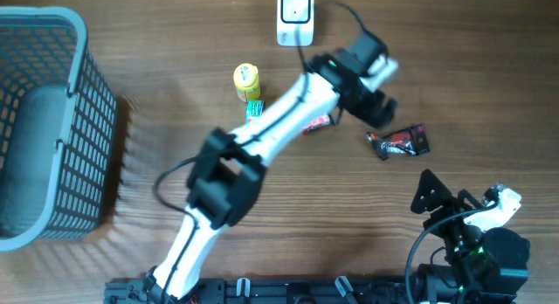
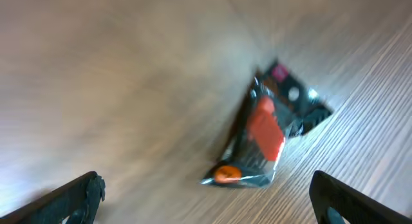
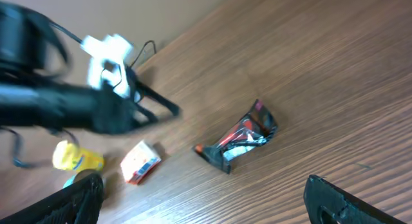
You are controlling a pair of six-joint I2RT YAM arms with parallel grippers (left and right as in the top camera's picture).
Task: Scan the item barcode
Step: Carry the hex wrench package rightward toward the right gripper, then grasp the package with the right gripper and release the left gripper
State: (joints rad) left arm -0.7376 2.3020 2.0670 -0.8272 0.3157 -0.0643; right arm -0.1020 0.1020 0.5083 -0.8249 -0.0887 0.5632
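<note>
Black-and-red packet (image 1: 398, 142) lying on the desk (image 1: 157, 42), right of centre, nearer than the white scanner (image 1: 295, 16) at the far edge. Left gripper (image 2: 206, 185) hovers just beside the packet on its far-left side, jaws wide, holding nothing. Right gripper (image 3: 203, 182), near right: jaws likewise wide, empty.

Packet (image 1: 399, 142) near left end effector (image 1: 381, 110)

A grey basket (image 1: 83, 42) sits at the left of the wooden worktop (image 1: 157, 24). A yellow bottle (image 1: 247, 79) lies near the middle, with a small green box (image 1: 254, 108) just beside it.
</note>
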